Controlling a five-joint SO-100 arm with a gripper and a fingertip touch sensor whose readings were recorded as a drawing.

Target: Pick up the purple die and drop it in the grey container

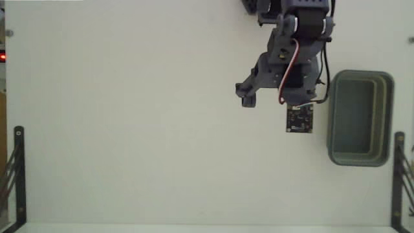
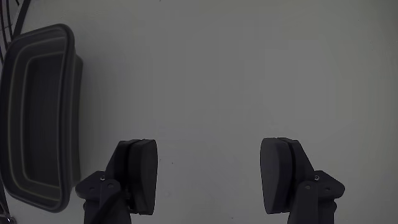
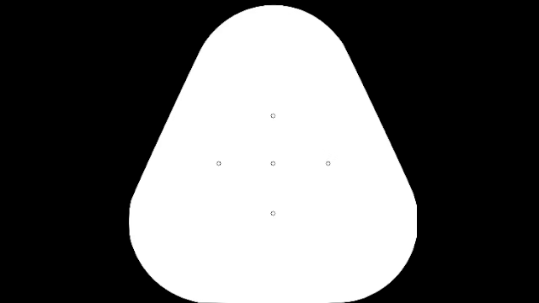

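Observation:
The purple die shows in neither view. My gripper (image 2: 208, 177) is open in the wrist view, its two dark fingers (image 2: 140, 174) wide apart over bare white table with nothing between them. The grey container (image 2: 69, 93) lies at the left edge of that view, apart from the fingers. In the fixed view the arm reaches down from the top edge and the gripper (image 1: 266, 97) hangs just left of the grey container (image 1: 360, 76), which looks empty.
A small black circuit board (image 1: 300, 118) rides on the arm, beside the container. Black metal brackets (image 1: 18, 175) stand at the table's lower left and lower right (image 1: 400, 175) corners. White table spreads to the left of the arm.

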